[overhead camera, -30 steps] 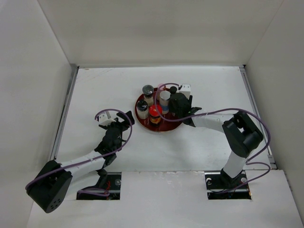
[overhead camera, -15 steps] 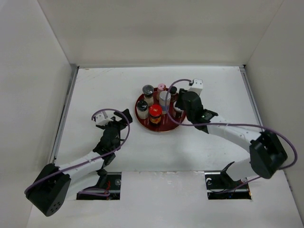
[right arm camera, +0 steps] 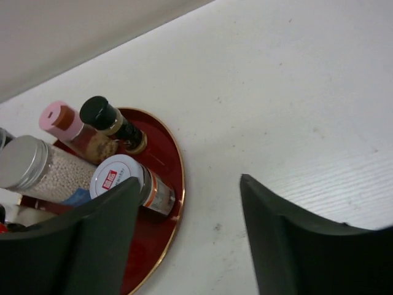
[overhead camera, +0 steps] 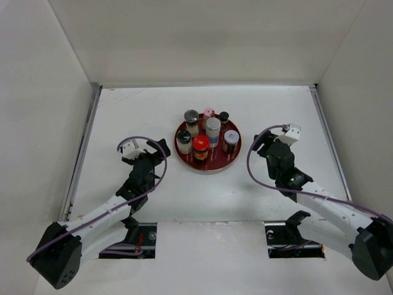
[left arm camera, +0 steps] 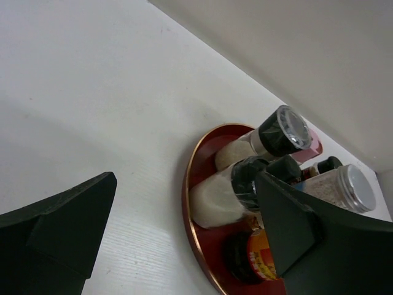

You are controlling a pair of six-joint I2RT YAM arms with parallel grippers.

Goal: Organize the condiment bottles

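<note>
Condiment bottles point(overhead camera: 213, 129): all seven upright on the red tray point(overhead camera: 209, 167), between your two grippers. Left gripper point(overhead camera: 161, 149) is spread and empty, tray just off its right finger. Right gripper point(overhead camera: 261, 142) is released too, nothing held, tray to its left. Pink-capped bottle point(overhead camera: 209, 112) sits farthest.

Robot lab test cell, white table point(overhead camera: 153, 110) boxed in by bare white walls point(overhead camera: 184, 37), left arm point(overhead camera: 104, 209) and right arm point(overhead camera: 325, 206) bolted at its near edge, purple cables point(overhead camera: 248, 161) looping along them.
</note>
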